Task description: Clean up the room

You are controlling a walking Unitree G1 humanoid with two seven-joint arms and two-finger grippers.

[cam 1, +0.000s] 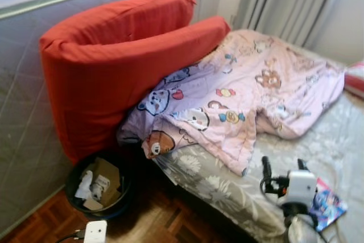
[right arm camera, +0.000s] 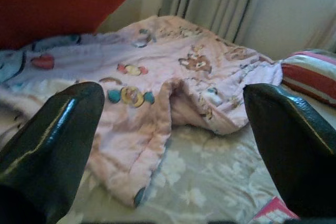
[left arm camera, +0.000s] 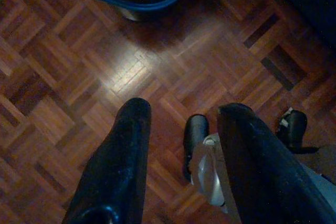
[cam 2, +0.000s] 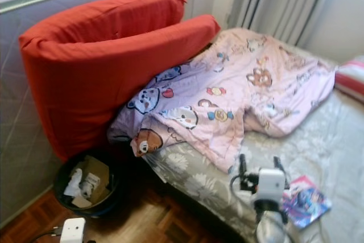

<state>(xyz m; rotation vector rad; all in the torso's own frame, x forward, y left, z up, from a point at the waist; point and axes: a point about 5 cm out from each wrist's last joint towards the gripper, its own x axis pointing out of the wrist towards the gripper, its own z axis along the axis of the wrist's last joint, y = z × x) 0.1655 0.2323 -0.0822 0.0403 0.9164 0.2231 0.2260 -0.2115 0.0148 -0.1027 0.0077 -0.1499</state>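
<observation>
Bedside, both pincers spread and holding nothing.

My right pincer (right arm camera: 173, 145) hovers over the near edge of the bed (cam 1: 335, 140), facing the rumpled pink cartoon blanket (cam 1: 250, 89); a colourful booklet (cam 1: 327, 206) lies just right of it, its print too blurred to read. My left pincer (left arm camera: 181, 156) hangs over the parquet floor (left arm camera: 79, 77) near the black bin (cam 1: 96, 189) of paper scraps, below the red cushion (cam 1: 108, 66).

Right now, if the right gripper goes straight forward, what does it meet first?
Probably the pink cartoon-print quilt, lying crumpled on the grey floral bedsheet ahead of the open right gripper; depth is uncertain.
</observation>
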